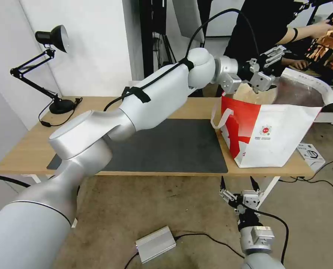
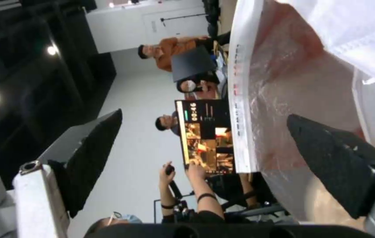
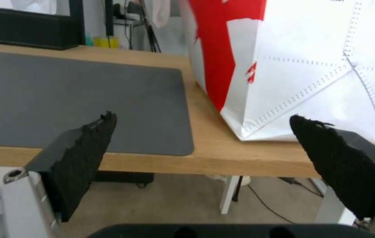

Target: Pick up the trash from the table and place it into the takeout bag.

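Note:
The takeout bag (image 1: 271, 134) stands open at the right end of the table (image 1: 31, 145), white with a red side panel and foil lining (image 2: 293, 82). My left gripper (image 1: 273, 69) hangs open over the bag's mouth with nothing between its fingers (image 2: 204, 115). A beige rounded surface (image 1: 254, 95) shows inside the bag just below it, perhaps the pulp bowl. The rest of the trash is out of view. My right gripper (image 1: 237, 180) is open below the table's front edge, facing the bag's lower corner (image 3: 311, 66).
A dark grey mat (image 1: 173, 149) covers the table's middle. A black desk lamp (image 1: 52, 37) stands at the back left and a black tissue box (image 3: 28, 28) at the back. A silver box (image 1: 156, 243) and cables lie on the floor. A person stands behind the bag.

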